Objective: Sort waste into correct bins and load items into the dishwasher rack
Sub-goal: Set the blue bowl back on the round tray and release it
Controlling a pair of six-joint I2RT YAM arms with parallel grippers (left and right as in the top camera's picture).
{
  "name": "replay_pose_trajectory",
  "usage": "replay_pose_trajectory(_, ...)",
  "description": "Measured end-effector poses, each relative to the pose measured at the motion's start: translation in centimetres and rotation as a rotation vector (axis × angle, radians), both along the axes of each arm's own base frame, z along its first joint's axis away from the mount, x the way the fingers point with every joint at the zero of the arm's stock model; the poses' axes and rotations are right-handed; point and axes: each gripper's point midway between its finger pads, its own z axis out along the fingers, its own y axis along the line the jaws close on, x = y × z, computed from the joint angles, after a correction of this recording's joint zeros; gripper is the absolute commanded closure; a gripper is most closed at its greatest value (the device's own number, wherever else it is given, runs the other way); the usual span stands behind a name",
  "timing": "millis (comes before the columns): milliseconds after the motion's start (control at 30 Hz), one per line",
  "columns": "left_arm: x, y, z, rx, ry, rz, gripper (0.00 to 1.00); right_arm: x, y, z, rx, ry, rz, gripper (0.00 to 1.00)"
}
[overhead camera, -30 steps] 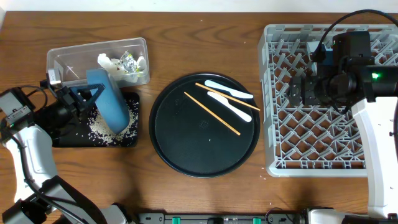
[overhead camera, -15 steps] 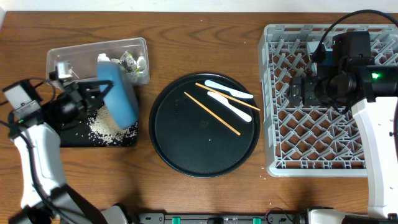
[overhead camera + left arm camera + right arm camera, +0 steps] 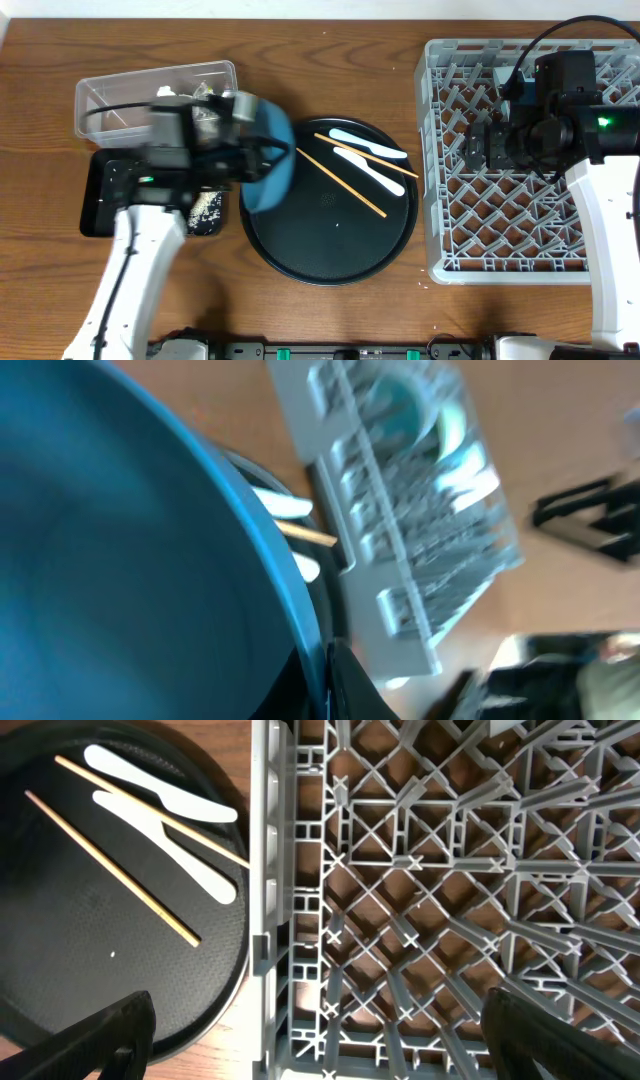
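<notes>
Smooth blue dish (image 3: 274,162) in left tool (image 3: 246,156); grey lattice rack (image 3: 432,150).

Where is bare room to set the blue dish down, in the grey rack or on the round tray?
Free: the dishwasher rack's front half, in front of the right gripper; the round black tray's front half, below the chopsticks. Crowded: the tray's far right, with chopsticks and knives.

The dark blue dish (image 3: 120,560) fills the left of the frame (blurred, close up); just past its rim lie pale knives (image 3: 280,507) and a chopstick (image 3: 308,536); beyond them the grey rack (image 3: 420,530) stands on the wooden table (image 3: 240,410).
</notes>
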Motion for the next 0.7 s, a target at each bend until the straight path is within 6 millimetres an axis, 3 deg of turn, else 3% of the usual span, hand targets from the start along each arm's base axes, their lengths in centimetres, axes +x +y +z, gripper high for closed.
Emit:
replay_pose_trajectory(200,-1.3,-5.1,-5.3,0.214,0.044,-0.081,0.94,-0.1,0.1,0.0,0.004,0.003,-0.002,0.01)
replay_pose_trajectory(467,-3.1,-8.9,-9.9,0.326,0.094,-0.185,0.92,-0.1,0.1,0.0,0.006,0.005,-0.001,0.01)
replay_pose_trajectory(500,-3.1,-9.0,-10.1,0.331,0.095,-0.188,0.83,-0.1,0.1,0.0,0.007,0.005,-0.001,0.01)
replay_pose_trajectory(533,-3.2,-9.1,-10.2,0.335,0.09,-0.194,0.63,-0.1,0.1,0.0,0.007,0.005,-0.001,0.01)
replay_pose_trajectory(567,-3.2,-9.0,-10.2,0.34,0.089,-0.194,0.5,-0.1,0.1,0.0,0.006,0.005,-0.001,0.01)
replay_pose_trajectory(600,-3.2,-8.9,-10.3,0.341,0.096,-0.188,0.42,-0.1,0.1,0.0,0.007,0.005,-0.001,0.01)
replay_pose_trajectory(700,-3.2,-8.7,-10.2,0.347,0.097,-0.183,0.29,-0.1,0.1,0.0,0.007,0.003,-0.001,0.01)
